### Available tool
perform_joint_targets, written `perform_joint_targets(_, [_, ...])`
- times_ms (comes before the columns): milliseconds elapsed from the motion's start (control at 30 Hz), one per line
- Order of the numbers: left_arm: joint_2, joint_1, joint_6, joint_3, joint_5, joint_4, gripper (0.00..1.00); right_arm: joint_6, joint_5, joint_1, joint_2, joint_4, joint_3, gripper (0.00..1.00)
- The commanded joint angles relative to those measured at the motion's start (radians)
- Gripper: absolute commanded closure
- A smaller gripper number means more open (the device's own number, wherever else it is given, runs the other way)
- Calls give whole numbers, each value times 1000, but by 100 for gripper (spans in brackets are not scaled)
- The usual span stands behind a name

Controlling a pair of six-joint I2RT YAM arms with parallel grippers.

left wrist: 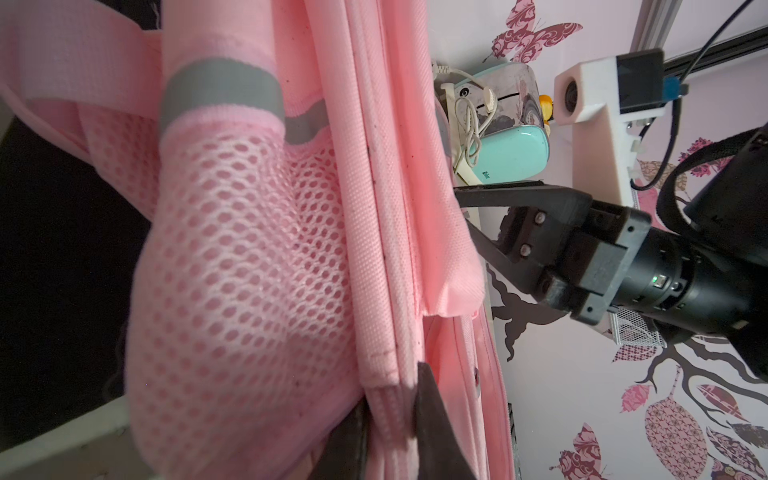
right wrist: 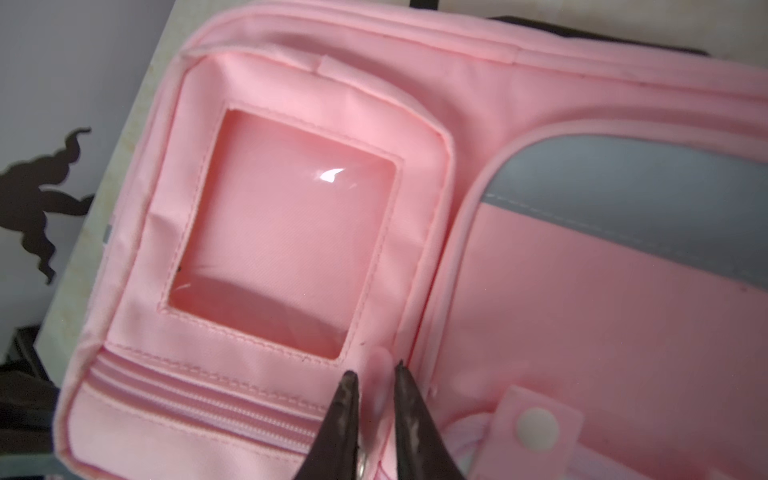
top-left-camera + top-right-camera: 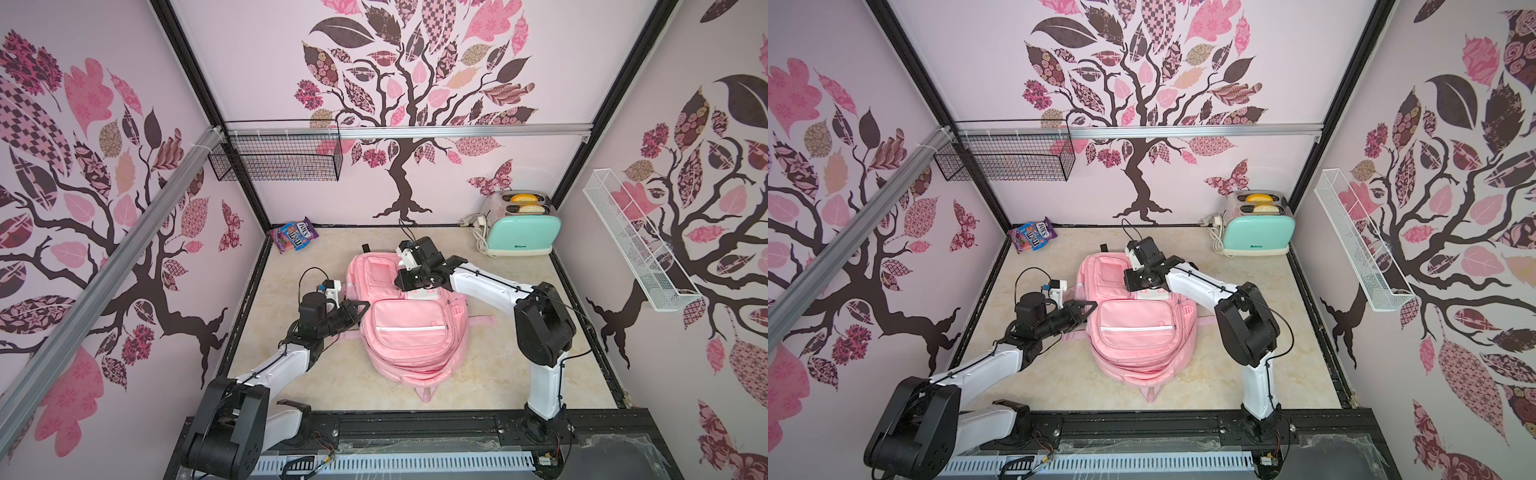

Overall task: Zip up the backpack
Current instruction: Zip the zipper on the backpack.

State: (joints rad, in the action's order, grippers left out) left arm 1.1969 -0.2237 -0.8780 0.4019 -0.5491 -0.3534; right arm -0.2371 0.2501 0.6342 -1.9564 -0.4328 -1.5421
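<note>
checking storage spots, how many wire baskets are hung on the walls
2. A black wire mesh basket hangs from the metal rail on the back wall, near the left corner; a white wire mesh basket is mounted on the right wall. No others show.

There is one pink backpack (image 3: 409,332) on the one tabletop (image 3: 540,353). There are two robot arms, a left arm (image 3: 274,361) and a right arm (image 3: 490,286). Each ends in one tool, so there are two in all: the left tool (image 3: 365,304) and the right tool (image 2: 374,372). One mint toaster (image 3: 521,235) holds two slices of bread (image 3: 523,198). There is one candy bag (image 3: 294,239). Two wire baskets hang on the walls: one black basket (image 3: 276,162) and one white basket (image 3: 636,245).
</note>
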Motion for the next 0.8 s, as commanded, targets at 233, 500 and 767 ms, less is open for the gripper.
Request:
perform_joint_targets(233, [-26,14,36,34,20,-5,100,-82,79,-130,204,-76,36,38])
perform_joint_targets(500, [-22,14,38,38,19,4,100,-128,-258,-284,293,-138,203,37])
perform_joint_targets(767, [-2,15,38,41,16,0,100,-133,-200,-312,211,-89,242,37])
